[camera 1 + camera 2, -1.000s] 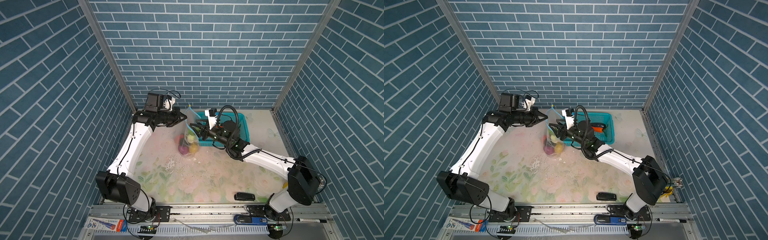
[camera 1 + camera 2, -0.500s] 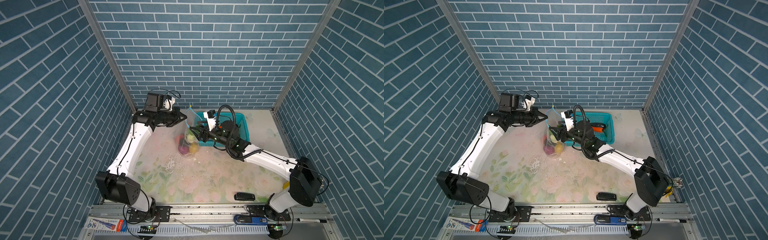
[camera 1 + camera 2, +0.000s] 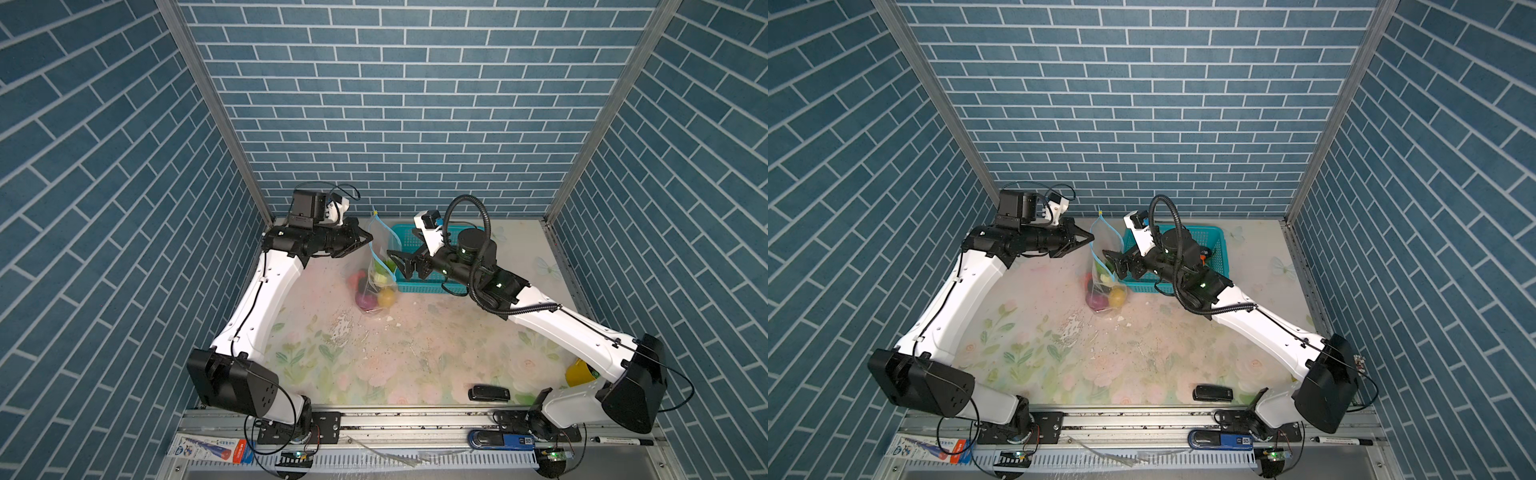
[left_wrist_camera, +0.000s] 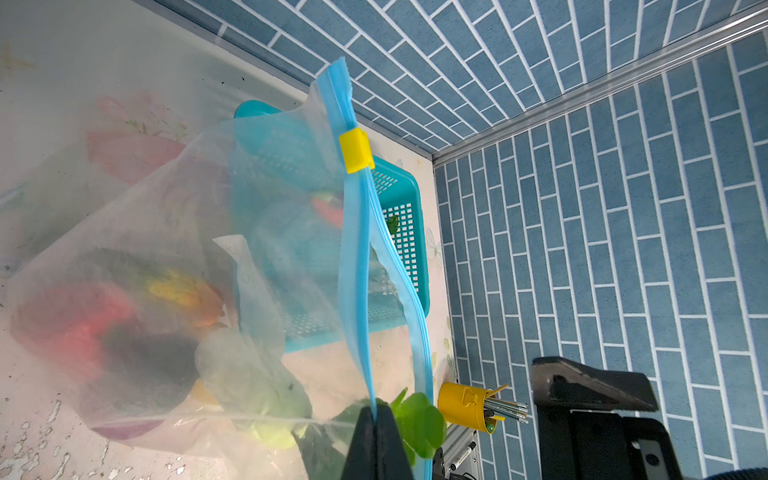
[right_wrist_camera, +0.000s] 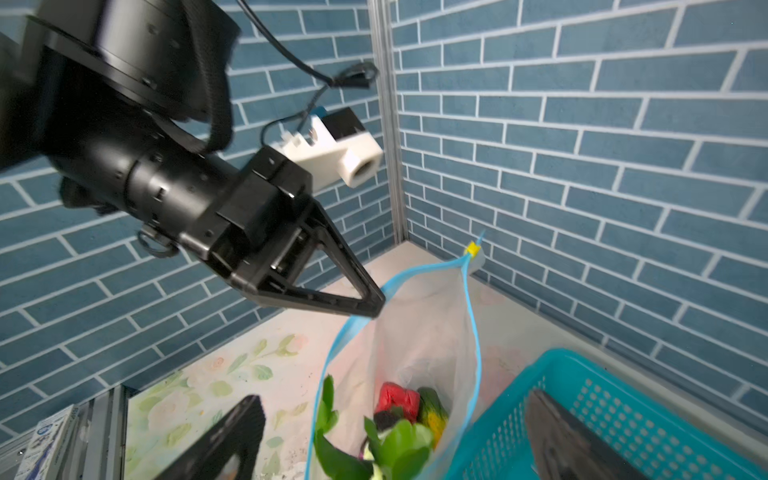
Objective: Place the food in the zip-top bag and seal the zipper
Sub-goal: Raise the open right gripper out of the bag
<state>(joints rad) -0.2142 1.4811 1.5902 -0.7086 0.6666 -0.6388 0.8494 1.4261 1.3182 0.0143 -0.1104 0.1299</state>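
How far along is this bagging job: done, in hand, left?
Done: purple onion, yellow potato and red piece lie in the zip-top bag. In hand: left gripper pinches the zipper strip, holding the mouth open; the open right gripper is over leafy greens at the mouth. Left: an orange piece in the basket, then sealing.

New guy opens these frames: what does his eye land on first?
The clear bag hangs mouth-open at the back middle of the table. The left gripper is pinched on its blue zipper, and bright toy food is piled in the bottom. Next comes the right gripper, wide open at the mouth with leafy greens loose between its fingers, and the teal basket beside the bag.
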